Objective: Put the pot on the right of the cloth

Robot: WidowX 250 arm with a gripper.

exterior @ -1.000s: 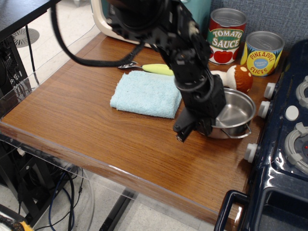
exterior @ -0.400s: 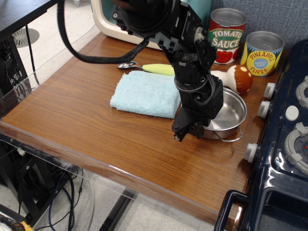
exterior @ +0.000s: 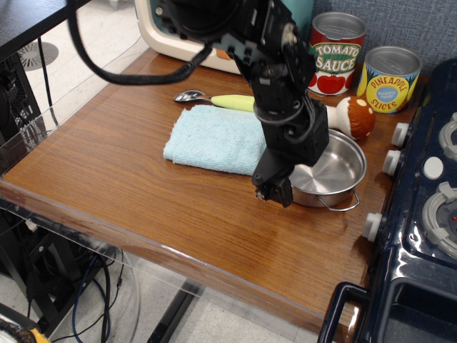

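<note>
Here, one pot, one cloth (two cans behind).

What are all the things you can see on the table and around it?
pot: 1, shiny silver, on the table right of the cloth
cloth: 1, light blue, middle of the table
spoon: 1, silver bowl with yellow-green handle, behind the cloth
toy mushroom: 1, brown and cream, behind the pot
tomato sauce can: 1, red label, at the back
pineapple slices can: 1, yellow label, right of the tomato can
toy stove: 1, dark blue with white knobs, right edge
table: 1, brown wood
gripper: 1, black, at the pot's left rim; jaws' state unclear
</note>
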